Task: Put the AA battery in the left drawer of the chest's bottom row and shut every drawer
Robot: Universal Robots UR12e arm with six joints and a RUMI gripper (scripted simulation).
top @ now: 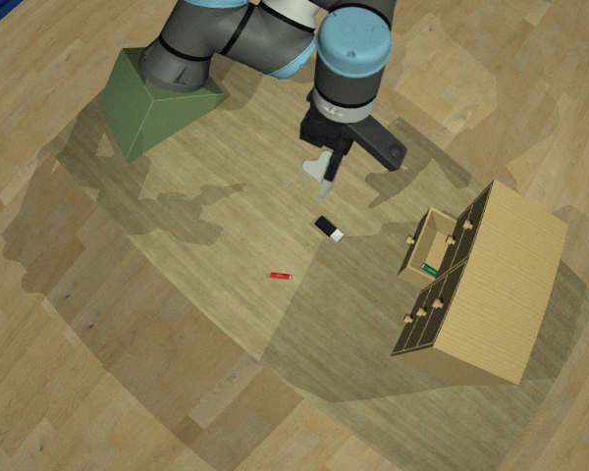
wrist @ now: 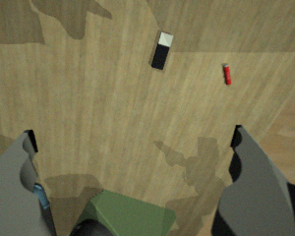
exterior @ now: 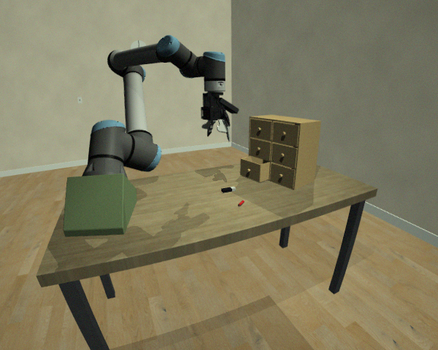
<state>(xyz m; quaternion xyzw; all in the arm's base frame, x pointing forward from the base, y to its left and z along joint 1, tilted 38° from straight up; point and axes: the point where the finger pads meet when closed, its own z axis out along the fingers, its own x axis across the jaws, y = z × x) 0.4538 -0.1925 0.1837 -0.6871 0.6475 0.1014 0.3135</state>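
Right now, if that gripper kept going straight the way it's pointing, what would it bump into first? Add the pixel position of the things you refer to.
Probably the wooden tabletop (top: 224, 263) (exterior: 166, 233) (wrist: 113, 88): the gripper (top: 313, 180) (exterior: 218, 137) (wrist: 136, 129) points down, and the black-and-white block (top: 329, 229) (exterior: 228, 189) (wrist: 161, 50) seems off to one side, though its exact line is hard to judge.

Arm raised, tool (top: 352, 180) (exterior: 218, 138) (wrist: 136, 129) open; pointing downward

Chest (top: 512, 284) (exterior: 309, 154): matt wood, fine-grained. Pedestal (top: 127, 111) (exterior: 94, 205) (wrist: 133, 216): smooth, matt green.

In the top view, the black-and-white block (top: 329, 229) (exterior: 228, 189) (wrist: 162, 50) lies near frame centre, the red cylinder (top: 281, 276) (exterior: 241, 203) (wrist: 227, 75) lower left of it.
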